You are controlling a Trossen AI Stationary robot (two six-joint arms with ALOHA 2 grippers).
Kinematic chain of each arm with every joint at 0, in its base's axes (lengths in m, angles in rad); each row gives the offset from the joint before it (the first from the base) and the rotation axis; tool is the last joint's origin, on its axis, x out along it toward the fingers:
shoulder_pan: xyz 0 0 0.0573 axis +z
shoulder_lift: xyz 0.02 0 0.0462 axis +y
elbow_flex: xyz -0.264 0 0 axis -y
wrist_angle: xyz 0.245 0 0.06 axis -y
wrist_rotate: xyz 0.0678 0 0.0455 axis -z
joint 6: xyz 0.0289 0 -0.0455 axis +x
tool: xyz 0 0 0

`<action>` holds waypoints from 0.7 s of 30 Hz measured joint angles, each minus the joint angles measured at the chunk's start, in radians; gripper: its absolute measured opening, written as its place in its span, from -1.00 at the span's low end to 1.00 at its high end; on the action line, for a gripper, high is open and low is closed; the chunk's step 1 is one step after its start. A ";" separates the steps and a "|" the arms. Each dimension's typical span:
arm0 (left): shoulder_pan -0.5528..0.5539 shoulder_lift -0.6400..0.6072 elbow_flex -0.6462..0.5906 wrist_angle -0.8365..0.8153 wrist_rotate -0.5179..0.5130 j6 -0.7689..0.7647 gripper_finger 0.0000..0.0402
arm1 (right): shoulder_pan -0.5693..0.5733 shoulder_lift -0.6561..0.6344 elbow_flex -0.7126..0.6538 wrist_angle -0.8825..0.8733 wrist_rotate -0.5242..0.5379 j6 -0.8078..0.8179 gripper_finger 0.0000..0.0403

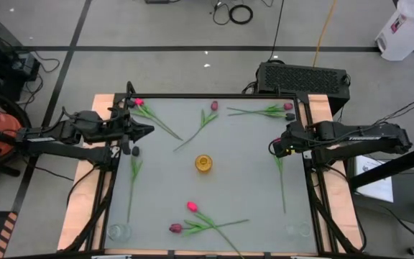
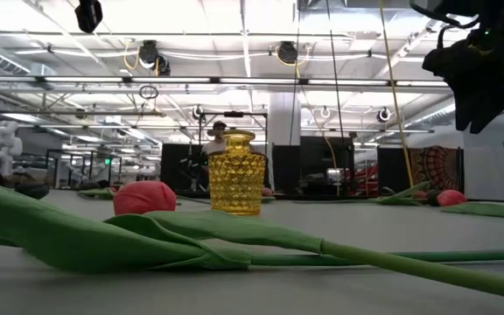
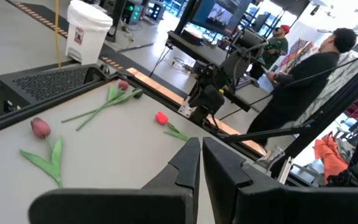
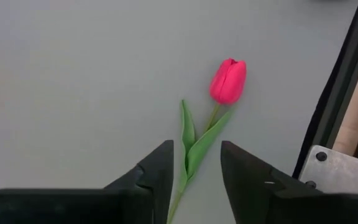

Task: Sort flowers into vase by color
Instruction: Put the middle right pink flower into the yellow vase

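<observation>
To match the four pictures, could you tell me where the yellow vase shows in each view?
High view: the yellow vase stands upright at the table's centre.
Low view: the vase is just left of the picture's middle, behind the green stems.
Left wrist view: not in it.
Right wrist view: not in it.
Shared landmark: the grey tabletop.

Grey table (image 1: 214,180), scattered tulips (image 1: 207,119) lying flat, yellow vase (image 1: 204,163) upright at centre
</observation>
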 joint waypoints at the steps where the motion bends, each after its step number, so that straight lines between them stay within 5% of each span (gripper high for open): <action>1: 0.000 0.000 0.000 0.000 0.002 0.000 -0.87 | 0.000 0.000 0.000 -0.001 0.000 -0.003 -0.38; 21: 0.000 0.000 0.000 0.000 0.003 0.001 -0.87 | 0.000 0.000 0.000 0.028 -0.011 0.002 -0.38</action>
